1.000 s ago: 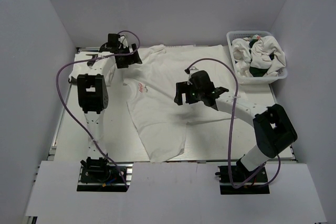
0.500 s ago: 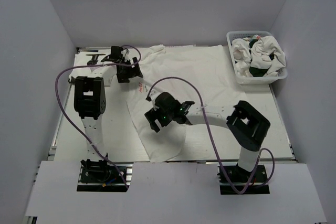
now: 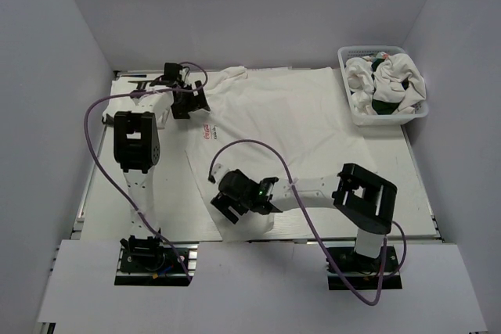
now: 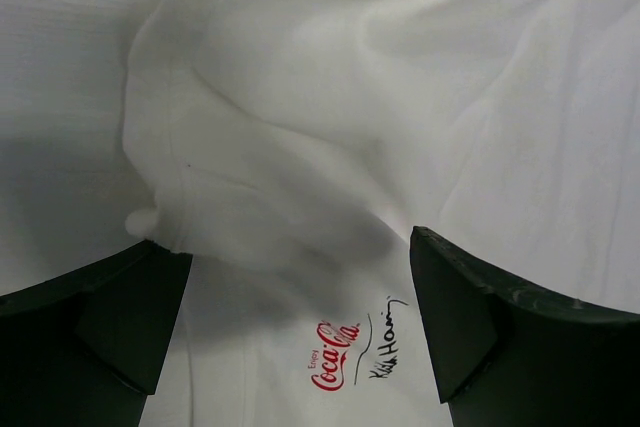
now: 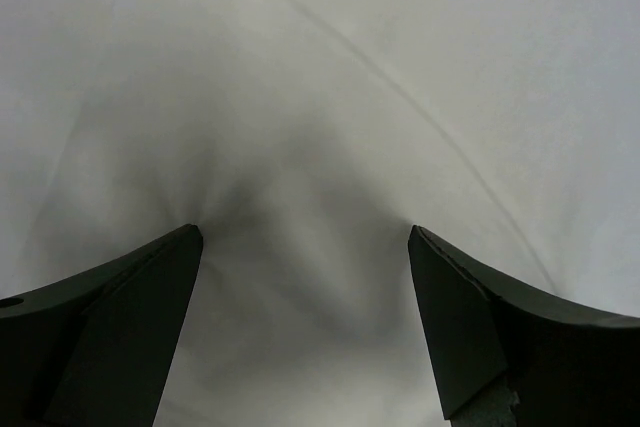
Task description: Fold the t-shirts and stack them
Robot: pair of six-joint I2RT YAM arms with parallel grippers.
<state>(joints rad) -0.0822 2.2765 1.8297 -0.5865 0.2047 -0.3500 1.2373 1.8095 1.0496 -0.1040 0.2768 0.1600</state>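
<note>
The t-shirt, white with a small red print near its left edge, lies spread over the middle of the surface, not yet folded. From above, the right end effector has swung within the last second from the middle of the cloth to its near corner. The left end effector has stayed at the far-left edge, just beyond the print. Both arms now stand along one side of the cloth, which suggests a first fold is being set up. More t-shirts sit bunched in a white basket at the far right corner.

In the left wrist view, the dark fingers stand wide apart with nothing between them. Below them the cloth is rumpled, with a hemmed edge rolling over the bare surface, and the red script print lies close by.

In the right wrist view, the fingers also stand wide and hold nothing. The cloth under them is smooth, crossed by one faint line and darkened by a shadow.
</note>
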